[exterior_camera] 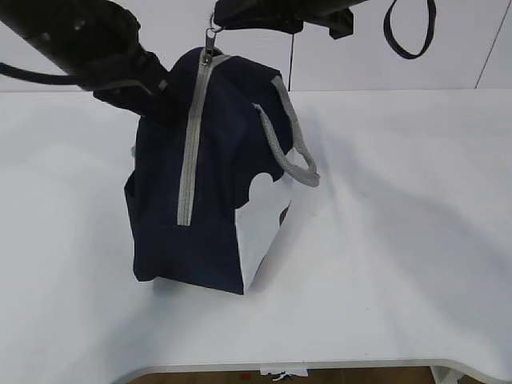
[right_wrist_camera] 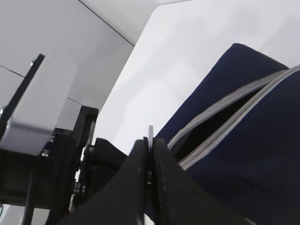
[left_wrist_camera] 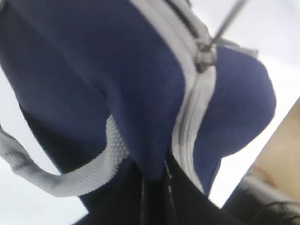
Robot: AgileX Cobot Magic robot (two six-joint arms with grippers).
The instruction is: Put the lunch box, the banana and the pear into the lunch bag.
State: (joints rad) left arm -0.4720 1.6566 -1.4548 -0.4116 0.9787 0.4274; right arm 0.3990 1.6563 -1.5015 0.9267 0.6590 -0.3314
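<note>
Lunch bag (exterior_camera: 210,168): upright mid-table, zipper partly open at top.
Right gripper (right_wrist_camera: 149,154): I see it clamped on the ring pull (exterior_camera: 213,34) above the bag.
Left gripper: pressed against bag's upper left; it is shut.
Table (exterior_camera: 400,240): open room right of the bag.

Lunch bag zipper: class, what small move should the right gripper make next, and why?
Probably keep drawing the ring pull along the zipper. The right gripper is shut on it, the left gripper steadies the lunch bag, and the right wrist view shows a gap in the zipper.
</note>
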